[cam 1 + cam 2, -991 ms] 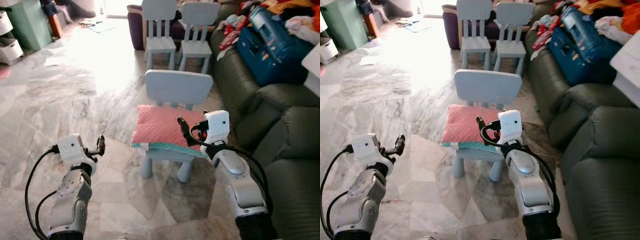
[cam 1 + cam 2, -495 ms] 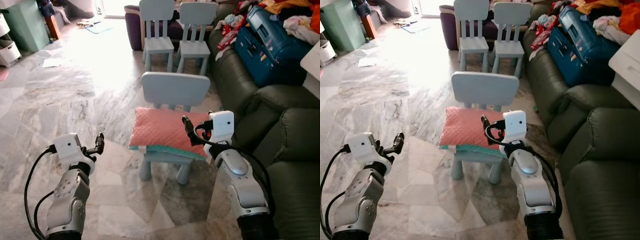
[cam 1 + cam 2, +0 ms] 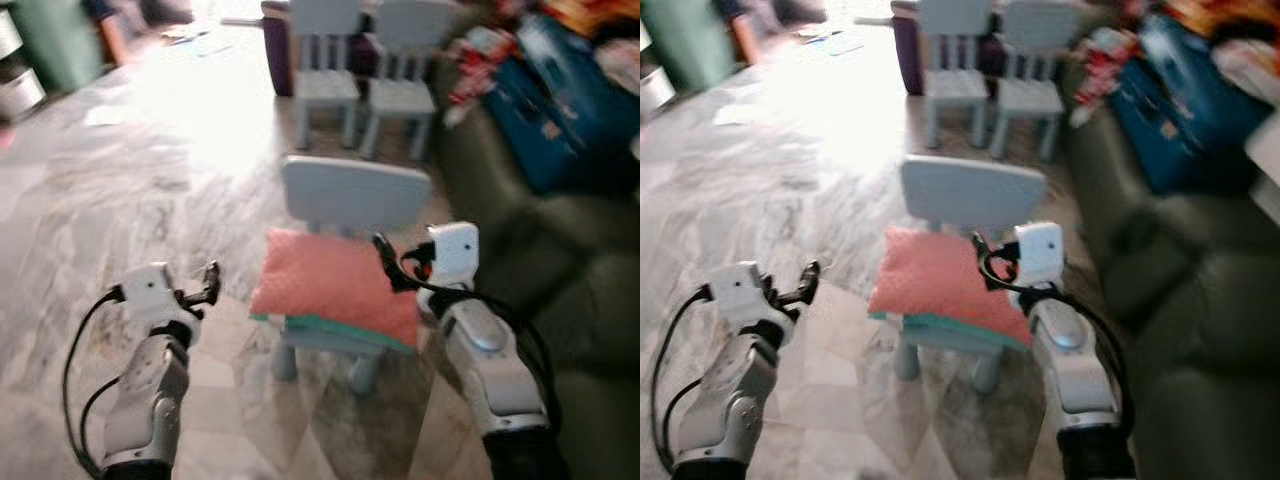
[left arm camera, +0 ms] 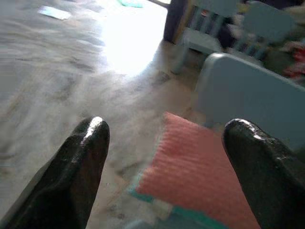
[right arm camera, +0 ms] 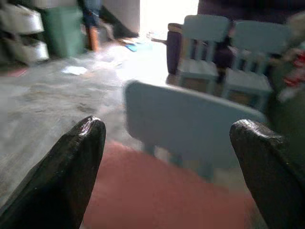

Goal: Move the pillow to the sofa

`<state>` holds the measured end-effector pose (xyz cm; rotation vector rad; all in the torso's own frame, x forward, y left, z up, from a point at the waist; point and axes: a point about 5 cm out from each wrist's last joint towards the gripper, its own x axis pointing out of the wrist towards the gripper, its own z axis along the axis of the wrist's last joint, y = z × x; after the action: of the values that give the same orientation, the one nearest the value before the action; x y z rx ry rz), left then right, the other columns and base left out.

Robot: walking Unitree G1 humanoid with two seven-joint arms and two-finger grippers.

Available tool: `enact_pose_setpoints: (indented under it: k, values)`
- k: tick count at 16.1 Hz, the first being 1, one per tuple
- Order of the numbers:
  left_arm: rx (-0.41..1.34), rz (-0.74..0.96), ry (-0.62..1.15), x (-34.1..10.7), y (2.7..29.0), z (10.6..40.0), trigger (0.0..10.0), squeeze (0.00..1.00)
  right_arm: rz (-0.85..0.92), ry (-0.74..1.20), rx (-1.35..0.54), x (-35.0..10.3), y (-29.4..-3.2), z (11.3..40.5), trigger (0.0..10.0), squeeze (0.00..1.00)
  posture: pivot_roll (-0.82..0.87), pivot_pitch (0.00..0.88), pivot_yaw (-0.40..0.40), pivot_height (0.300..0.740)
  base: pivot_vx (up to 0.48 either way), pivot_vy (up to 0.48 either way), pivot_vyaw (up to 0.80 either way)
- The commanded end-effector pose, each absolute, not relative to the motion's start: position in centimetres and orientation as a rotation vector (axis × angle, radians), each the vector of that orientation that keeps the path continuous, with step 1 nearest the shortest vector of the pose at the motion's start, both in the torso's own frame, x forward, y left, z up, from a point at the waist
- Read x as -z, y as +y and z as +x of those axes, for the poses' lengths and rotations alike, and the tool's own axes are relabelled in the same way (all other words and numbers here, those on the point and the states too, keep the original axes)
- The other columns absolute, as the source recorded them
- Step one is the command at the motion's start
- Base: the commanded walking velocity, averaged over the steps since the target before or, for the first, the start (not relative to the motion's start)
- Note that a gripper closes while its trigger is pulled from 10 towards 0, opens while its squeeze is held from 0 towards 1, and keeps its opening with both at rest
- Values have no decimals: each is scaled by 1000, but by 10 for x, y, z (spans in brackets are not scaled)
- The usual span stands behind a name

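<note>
A pink pillow (image 3: 335, 285) with a teal underside lies on the seat of a small light-blue chair (image 3: 355, 193) right in front of me. My right gripper (image 3: 388, 265) hangs open over the pillow's right edge, close to the chair back. In the right wrist view the pillow (image 5: 157, 195) lies below the wide-apart fingers (image 5: 81, 157). My left gripper (image 3: 210, 281) is open a short way left of the pillow, over the floor. The left wrist view has the pillow (image 4: 195, 176) between its fingers (image 4: 81, 162), still apart from them. The dark green sofa (image 3: 590, 300) runs along the right.
Two more light-blue chairs (image 3: 325, 85) (image 3: 400, 90) stand further back. A blue bag (image 3: 560, 110) and heaped clothes (image 3: 480, 70) cover the far part of the sofa. Marble floor (image 3: 120, 190) opens out to the left, with bins (image 3: 40, 50) at the far left.
The whole picture has shifted and blurred, so the camera moved. The chair and pillow now look nearer, and my right gripper is still over the pillow's right edge.
</note>
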<state>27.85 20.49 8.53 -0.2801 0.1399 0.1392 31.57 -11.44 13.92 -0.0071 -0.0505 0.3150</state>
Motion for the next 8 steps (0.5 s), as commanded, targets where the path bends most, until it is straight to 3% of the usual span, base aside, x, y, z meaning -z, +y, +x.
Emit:
enact_pose_setpoints:
  k: [1,8]
  values:
    - [-133,-284,135,-87,203,279,10000,0,-13,-42,-309,-137,-119,313,10000,0,-117,108,-33,740,442,0,0]
    - [-125,-290,138,-87,202,278,10000,0,-11,-37,-313,-136,-118,314,10000,0,-117,110,-31,740,441,0,0]
